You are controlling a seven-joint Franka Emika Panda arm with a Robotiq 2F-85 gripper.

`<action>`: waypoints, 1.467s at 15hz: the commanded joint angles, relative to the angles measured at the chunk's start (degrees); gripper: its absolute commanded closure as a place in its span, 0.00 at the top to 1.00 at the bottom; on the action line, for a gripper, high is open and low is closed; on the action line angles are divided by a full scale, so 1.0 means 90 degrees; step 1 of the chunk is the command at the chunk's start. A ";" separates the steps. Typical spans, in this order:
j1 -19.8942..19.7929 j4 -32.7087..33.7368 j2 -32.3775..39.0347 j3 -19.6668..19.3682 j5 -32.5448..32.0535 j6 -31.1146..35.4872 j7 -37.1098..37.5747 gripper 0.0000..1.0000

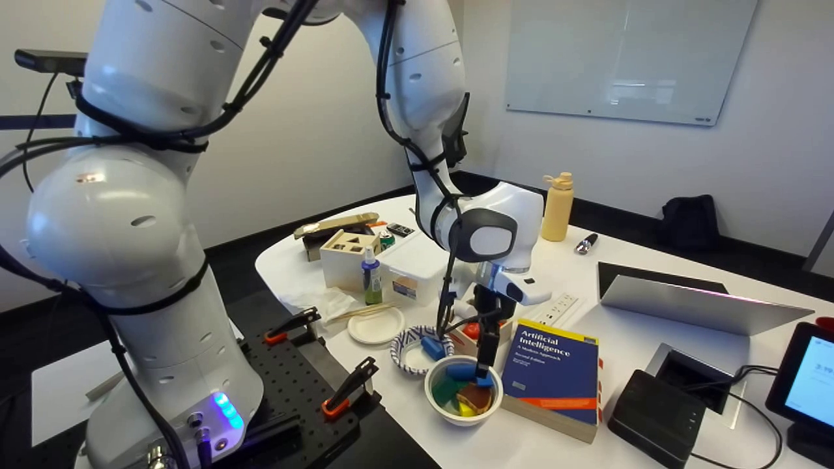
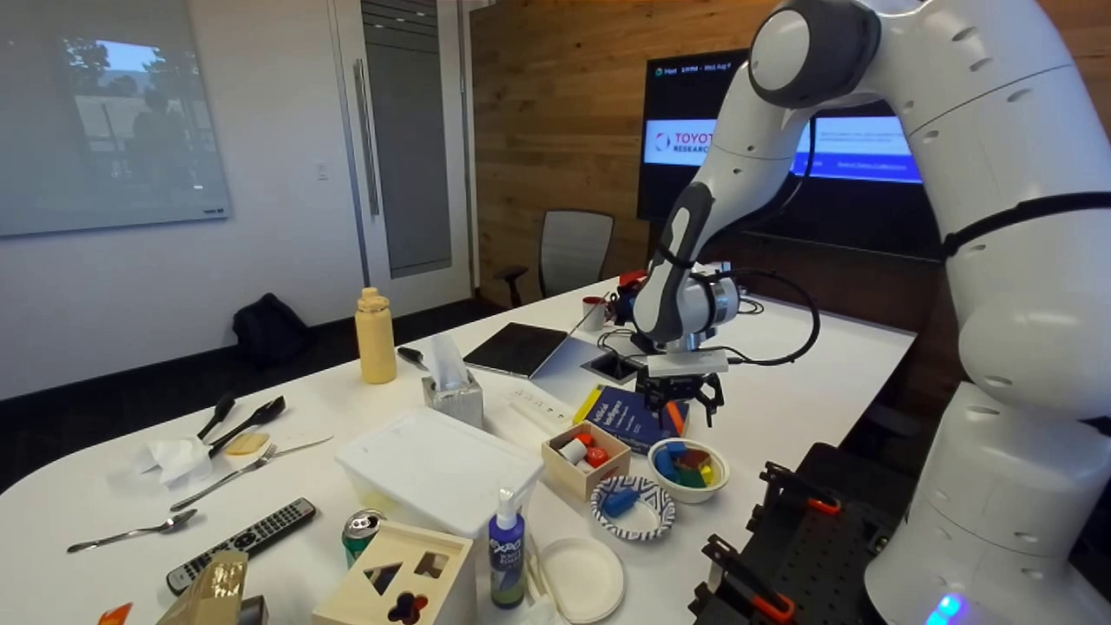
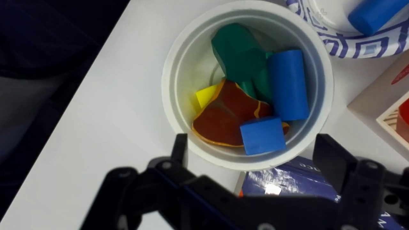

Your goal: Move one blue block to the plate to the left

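With a whiteboard (image 1: 625, 58) in the background, took in a white counter (image 1: 488, 449), left to right in an exterior view: the flat white plate (image 1: 376, 329), then a patterned dish (image 1: 415, 360) holding a blue cylinder (image 1: 432, 348). Next found a white bowl (image 3: 169, 80) containing, in the wrist view, a square-faced blue block (image 3: 263, 136) partly covering a brown piece (image 3: 220, 125), just beside a second blue cylinder (image 3: 288, 85). Saw the jaws spread wide above that bowl and, farther right, a blue book (image 1: 552, 365) beside it.

Arched arm (image 1: 427, 71), jaws wide apart
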 commanded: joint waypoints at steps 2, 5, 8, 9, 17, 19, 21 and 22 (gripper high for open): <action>0.0219 0.0429 0.0459 -0.0239 0.0297 0.0014 -0.0268 1.00; 0.0249 0.0617 0.0714 -0.0312 0.0308 0.0007 -0.0265 1.00; 0.0300 0.0721 0.0899 -0.0361 0.0322 -0.0001 -0.0268 1.00; 0.0309 0.0743 0.0940 -0.0355 0.0328 -0.0004 -0.0272 1.00; 0.0406 0.0773 0.1104 -0.0354 0.0361 0.0008 -0.0270 0.68; 0.0405 0.0746 0.1149 -0.0362 0.0390 0.0040 -0.0264 0.51; 0.0400 0.0733 0.1199 -0.0377 0.0434 0.0064 -0.0251 0.35; 0.0396 0.0734 0.1218 -0.0379 0.0461 0.0063 -0.0246 0.27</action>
